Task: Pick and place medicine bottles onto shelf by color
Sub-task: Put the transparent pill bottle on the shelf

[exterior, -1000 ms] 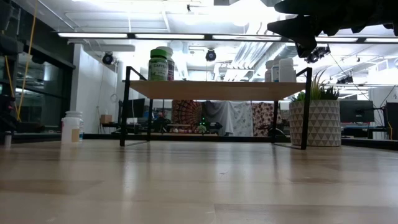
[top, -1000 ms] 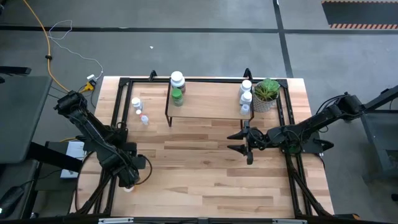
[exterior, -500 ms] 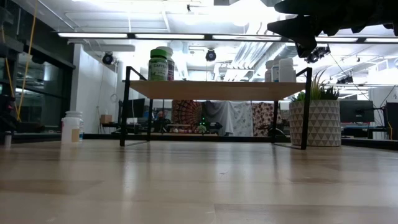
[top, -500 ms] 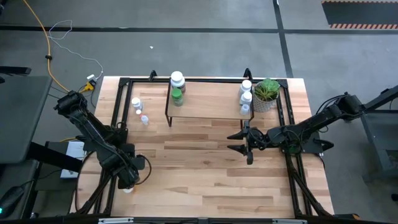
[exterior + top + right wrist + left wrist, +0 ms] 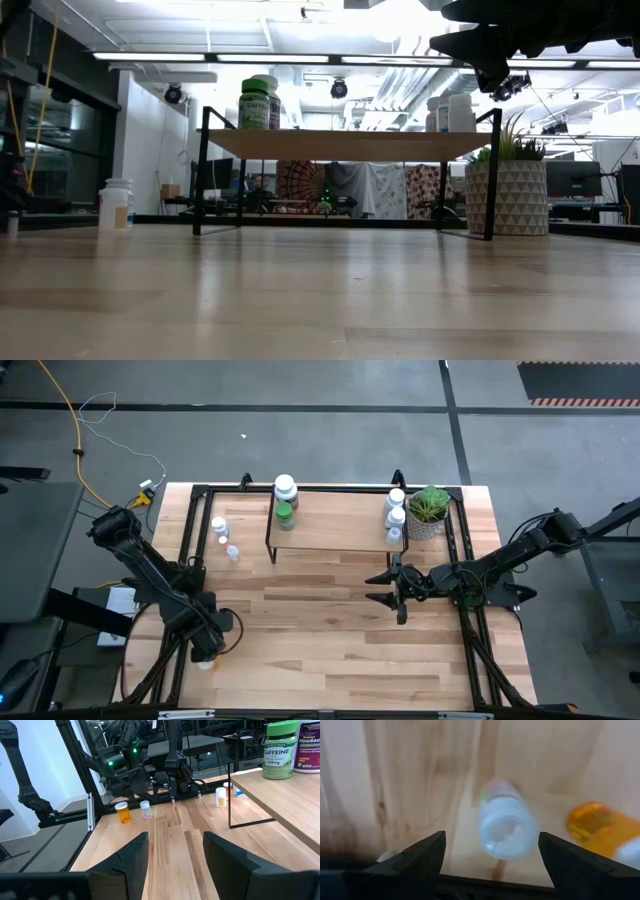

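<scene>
A wooden counter (image 5: 330,620) seen from above, with a low light-wood shelf (image 5: 335,520) on black legs at its far side. Bottles already stand grouped at the shelf's ends, apparently sorted by color: a green bottle (image 5: 285,516) and a larger white-capped bottle (image 5: 286,488) at the left end, and a cluster of white bottles (image 5: 396,513) at the right end, just beside a potted plant (image 5: 428,510). Three small bottles (image 5: 224,536) wait on the counter left of the shelf. The left gripper (image 5: 490,857) points down at the counter's near left corner, its jaws spread wide on either side of a clear bottle (image 5: 504,820) that stands between them untouched, likely lined up for a grasp; an orange bottle (image 5: 595,826) stands near it (the right wrist view shows both upright, close together). The right gripper (image 5: 388,588) hovers above the counter in front of the shelf's right end, jaws spread and holding nothing, seemingly waiting its turn.
</scene>
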Controlling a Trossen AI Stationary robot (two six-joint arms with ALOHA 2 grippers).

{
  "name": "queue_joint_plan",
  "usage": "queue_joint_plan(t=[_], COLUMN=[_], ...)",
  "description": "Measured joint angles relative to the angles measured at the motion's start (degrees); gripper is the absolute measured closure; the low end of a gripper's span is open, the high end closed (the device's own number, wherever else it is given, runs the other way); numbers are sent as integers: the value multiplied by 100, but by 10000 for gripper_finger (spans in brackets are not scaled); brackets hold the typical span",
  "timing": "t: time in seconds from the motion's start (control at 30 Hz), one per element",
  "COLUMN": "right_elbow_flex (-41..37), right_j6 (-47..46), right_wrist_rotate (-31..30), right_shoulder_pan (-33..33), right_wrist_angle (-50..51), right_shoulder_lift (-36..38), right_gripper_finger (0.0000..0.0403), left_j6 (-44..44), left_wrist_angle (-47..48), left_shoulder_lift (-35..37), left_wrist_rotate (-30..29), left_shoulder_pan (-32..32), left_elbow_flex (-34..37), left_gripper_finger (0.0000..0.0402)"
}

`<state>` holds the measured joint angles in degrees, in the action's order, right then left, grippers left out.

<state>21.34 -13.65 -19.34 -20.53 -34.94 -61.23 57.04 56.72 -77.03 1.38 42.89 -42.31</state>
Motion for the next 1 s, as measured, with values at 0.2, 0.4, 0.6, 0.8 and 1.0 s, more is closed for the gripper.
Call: queue_joint_plan(t=[0.2,0.4,0.6,0.8,1.0], right_elbow_flex=[0,0,0,0,0], right_j6=[-2,-2,-2,-2,-2], right_wrist_rotate=[-1,0,0,-1,-1], right_shoulder_pan=[1,1,0,0,1], right_wrist_angle=[0,0,0,0,0], right_shoulder_lift=[0,0,0,0,0], right_gripper_finger=[224,224,224,224,224], left_j6=[-8,-17,-17,-17,-19], left_wrist_angle=[-80,-409,-412,-408,-406], left_shoulder_lift=[-2,0,-2,-2,0], left_wrist_rotate=[-215,-358,-312,-293,-157], left_shoulder_pan=[-2,-2,-2,-2,-2], left_elbow_flex=[108,109,109,109,109], left_gripper_finger=[92,92,116,172,239])
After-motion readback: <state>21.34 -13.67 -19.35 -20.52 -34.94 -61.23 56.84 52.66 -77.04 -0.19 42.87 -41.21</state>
